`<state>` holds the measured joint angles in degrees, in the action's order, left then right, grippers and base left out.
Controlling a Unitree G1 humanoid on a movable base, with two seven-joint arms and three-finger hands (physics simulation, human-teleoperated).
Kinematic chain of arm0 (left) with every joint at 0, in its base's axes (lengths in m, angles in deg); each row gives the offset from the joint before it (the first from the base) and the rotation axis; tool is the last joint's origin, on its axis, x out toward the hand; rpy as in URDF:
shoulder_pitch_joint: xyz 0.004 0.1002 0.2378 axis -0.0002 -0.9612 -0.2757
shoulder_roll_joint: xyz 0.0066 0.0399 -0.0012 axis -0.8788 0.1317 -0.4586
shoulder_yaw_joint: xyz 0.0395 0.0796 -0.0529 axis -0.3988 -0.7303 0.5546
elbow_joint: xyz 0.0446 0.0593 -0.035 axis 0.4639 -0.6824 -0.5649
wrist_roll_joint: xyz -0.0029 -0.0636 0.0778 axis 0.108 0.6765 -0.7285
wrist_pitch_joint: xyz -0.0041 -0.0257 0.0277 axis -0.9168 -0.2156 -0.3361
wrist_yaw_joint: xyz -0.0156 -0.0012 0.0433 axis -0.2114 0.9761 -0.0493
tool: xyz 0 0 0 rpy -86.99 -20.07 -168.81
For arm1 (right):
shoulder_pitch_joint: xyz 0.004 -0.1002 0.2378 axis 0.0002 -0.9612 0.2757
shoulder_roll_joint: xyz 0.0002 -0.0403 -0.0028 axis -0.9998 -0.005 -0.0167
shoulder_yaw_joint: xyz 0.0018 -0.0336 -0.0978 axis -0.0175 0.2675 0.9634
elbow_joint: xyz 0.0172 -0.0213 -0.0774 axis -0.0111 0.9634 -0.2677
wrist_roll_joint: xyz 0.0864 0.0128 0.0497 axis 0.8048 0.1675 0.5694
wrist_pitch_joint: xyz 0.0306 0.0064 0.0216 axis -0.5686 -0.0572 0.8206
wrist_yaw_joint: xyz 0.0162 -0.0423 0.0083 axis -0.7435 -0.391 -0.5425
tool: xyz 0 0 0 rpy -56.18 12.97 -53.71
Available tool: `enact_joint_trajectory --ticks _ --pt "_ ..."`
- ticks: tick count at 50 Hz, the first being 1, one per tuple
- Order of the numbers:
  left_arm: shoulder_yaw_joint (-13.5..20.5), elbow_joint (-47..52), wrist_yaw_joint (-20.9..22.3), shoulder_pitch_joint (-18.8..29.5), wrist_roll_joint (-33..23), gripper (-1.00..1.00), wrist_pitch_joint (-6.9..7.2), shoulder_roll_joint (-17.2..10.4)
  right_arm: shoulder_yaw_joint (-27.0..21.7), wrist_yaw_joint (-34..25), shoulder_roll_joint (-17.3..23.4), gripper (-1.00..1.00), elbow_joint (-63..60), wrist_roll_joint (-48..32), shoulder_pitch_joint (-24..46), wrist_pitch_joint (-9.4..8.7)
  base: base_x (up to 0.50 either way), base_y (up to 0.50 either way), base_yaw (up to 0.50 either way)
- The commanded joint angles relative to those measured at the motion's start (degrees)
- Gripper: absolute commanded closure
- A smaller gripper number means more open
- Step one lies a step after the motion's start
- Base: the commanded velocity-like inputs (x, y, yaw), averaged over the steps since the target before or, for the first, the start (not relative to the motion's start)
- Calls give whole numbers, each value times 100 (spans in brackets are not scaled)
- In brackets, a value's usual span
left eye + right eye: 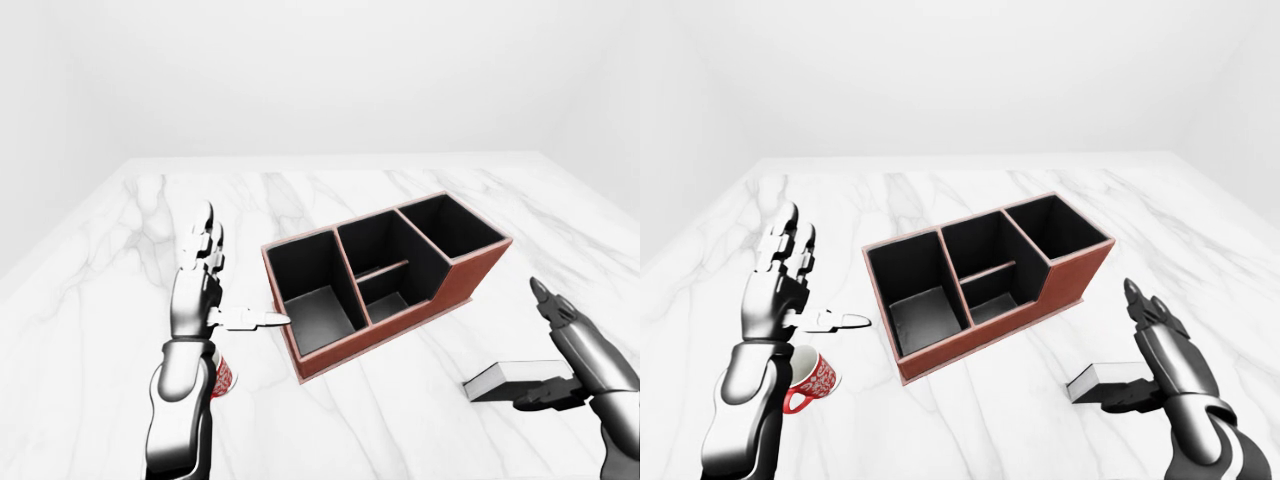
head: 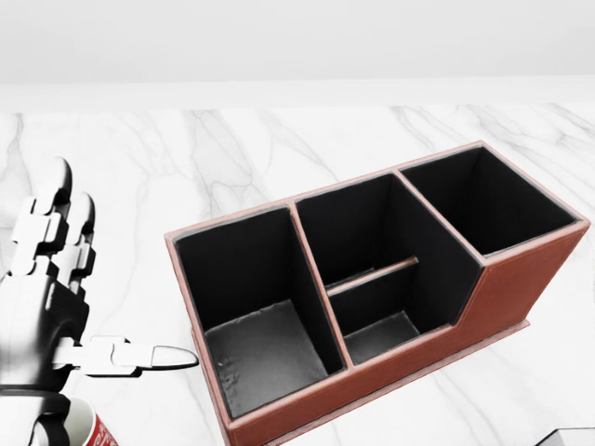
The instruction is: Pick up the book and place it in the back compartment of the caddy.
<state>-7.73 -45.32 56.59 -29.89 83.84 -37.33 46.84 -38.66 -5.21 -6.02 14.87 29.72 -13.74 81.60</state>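
Observation:
The book [image 1: 505, 378] is a pale, thick block lying flat on the marble table [image 1: 330, 190], at the lower right of the left-eye view and just right of the caddy's lower corner. My right hand [image 1: 548, 350] is open beside it, fingers stretched upward and thumb [image 1: 540, 397] at the book's near side. The caddy [image 1: 470, 275] is red-brown with black insides and several compartments, set diagonally in the middle. My left hand [image 1: 225, 285] is open and raised to the left of the caddy, its thumb pointing at the caddy's left wall.
A red and white mug [image 1: 812, 378] stands on the table under my left forearm. The table's far edge runs across the top of the eye views, before a plain white wall.

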Motion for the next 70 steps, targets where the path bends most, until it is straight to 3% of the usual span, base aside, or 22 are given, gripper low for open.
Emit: enact_joint_trajectory --ticks 1,47,48,52,70 --pt "-2 -38 -1 4 -2 -100 0 0 1 50 1 -100 62 -35 -15 0 0 0 0" --pt "-6 -163 -30 22 -26 -100 0 -5 -34 225 -29 -100 321 -111 -138 0 0 0 0" --pt "-7 -167 -32 27 -27 -100 0 -5 -16 119 254 -100 497 -112 162 0 0 0 0" --pt "-11 -182 -36 27 -33 -100 0 -4 137 245 492 -100 942 -90 375 0 0 0 0" --pt "-30 -200 -49 23 -69 -100 0 -3 548 887 971 -100 1950 -15 679 0 0 0 0"
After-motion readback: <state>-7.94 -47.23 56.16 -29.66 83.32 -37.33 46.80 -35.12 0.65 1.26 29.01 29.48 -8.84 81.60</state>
